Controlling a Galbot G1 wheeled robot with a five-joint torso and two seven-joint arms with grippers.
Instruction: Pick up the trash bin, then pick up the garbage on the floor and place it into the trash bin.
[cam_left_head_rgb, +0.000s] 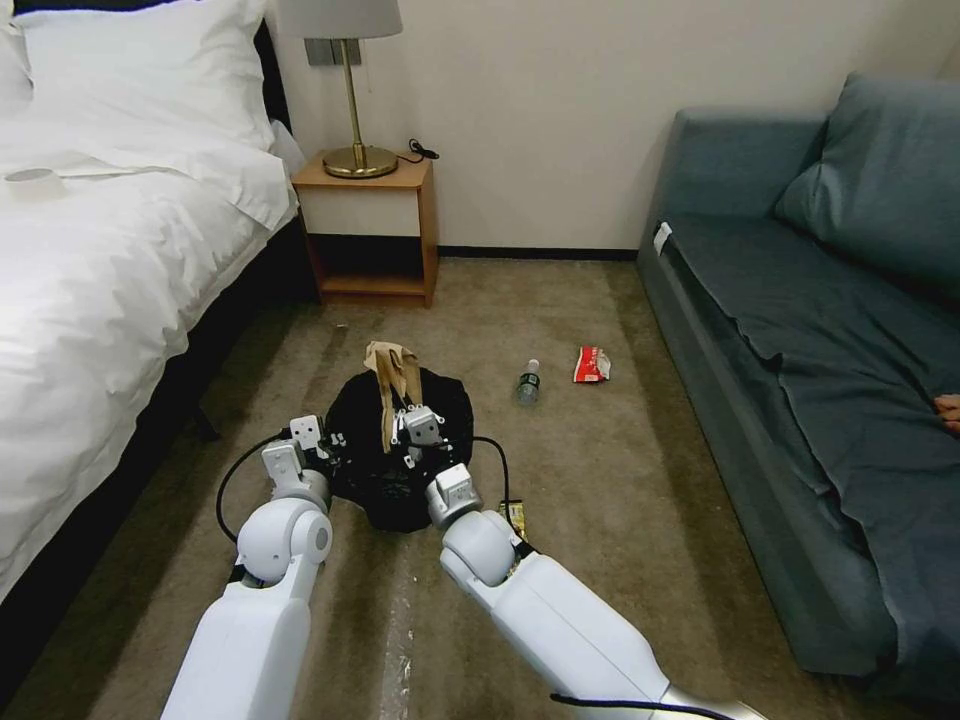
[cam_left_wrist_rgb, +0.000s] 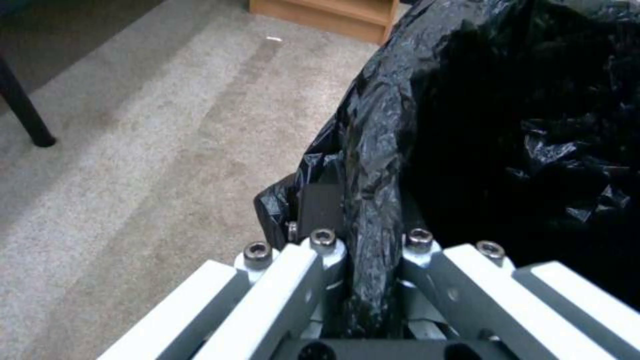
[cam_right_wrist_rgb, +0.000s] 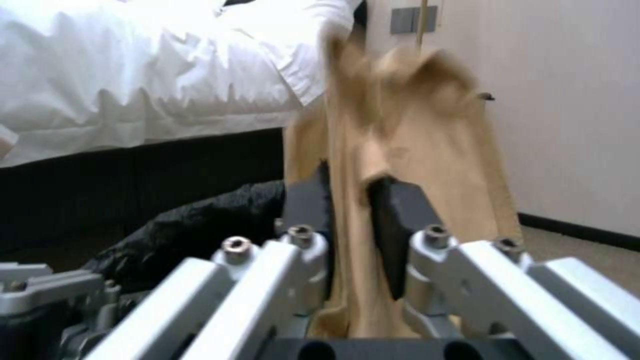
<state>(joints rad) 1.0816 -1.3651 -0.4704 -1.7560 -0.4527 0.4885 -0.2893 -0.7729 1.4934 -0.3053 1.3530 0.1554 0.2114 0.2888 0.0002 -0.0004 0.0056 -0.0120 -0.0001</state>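
Left fingers (cam_left_wrist_rgb: 363, 235) clamp bin liner (cam_left_wrist_rgb: 507, 125); right fingers (cam_right_wrist_rgb: 350, 210) pinch paper bag (cam_right_wrist_rgb: 407, 125).

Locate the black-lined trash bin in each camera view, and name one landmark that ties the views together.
Head view: the trash bin sits low centre, between both arms, the brown paper bag held above it.
Left wrist view: it takes up the right half, the left gripper shut on its liner rim.
Right wrist view: lower left, behind the right gripper.
Shared landmark: the carpet.

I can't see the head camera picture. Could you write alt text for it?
Over a bedroom carpet, the right pincer holds a crumpled brown paper bag above the black-lined trash bin, whose rim the left pincer grips. A small bottle and red-and-white packet lie beyond.
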